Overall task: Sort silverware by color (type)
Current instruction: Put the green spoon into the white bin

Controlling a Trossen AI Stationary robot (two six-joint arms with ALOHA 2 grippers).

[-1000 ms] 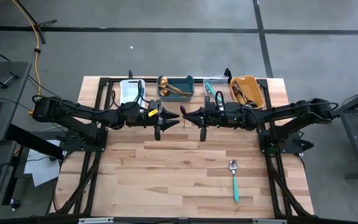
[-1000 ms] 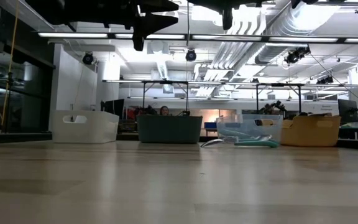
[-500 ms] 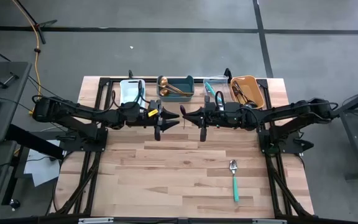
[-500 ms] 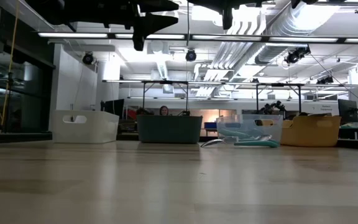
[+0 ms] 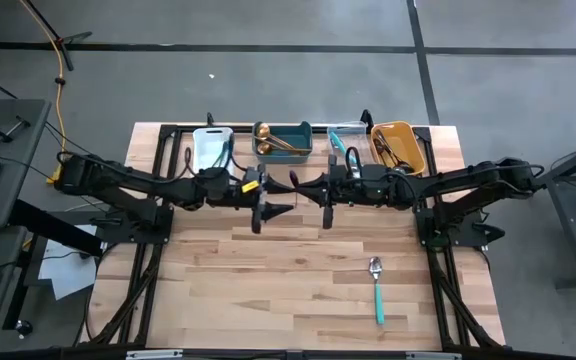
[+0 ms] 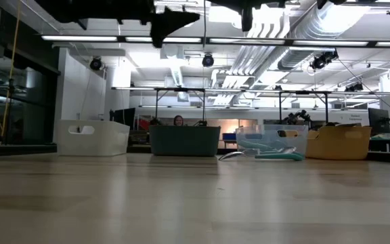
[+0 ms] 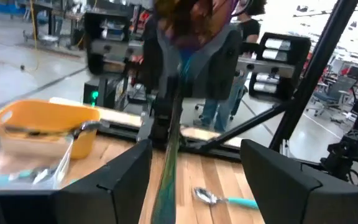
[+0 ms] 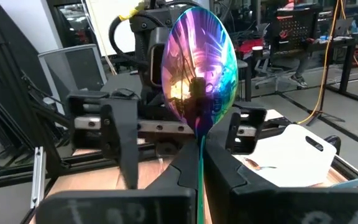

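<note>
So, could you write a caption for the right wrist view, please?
Right hand shut on iridescent spoon, facing the open left hand; white bin behind.

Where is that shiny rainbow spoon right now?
The rainbow spoon is pinched upright in the right gripper, above mid-table, facing the left gripper.

Two dark, near-black arms, each a chain of slim jointed links: the left arm runs in from the frame's left, the right arm from its right. Each ends in angular black fingers. A small yellow-orange marking sits on the left wrist.
</note>
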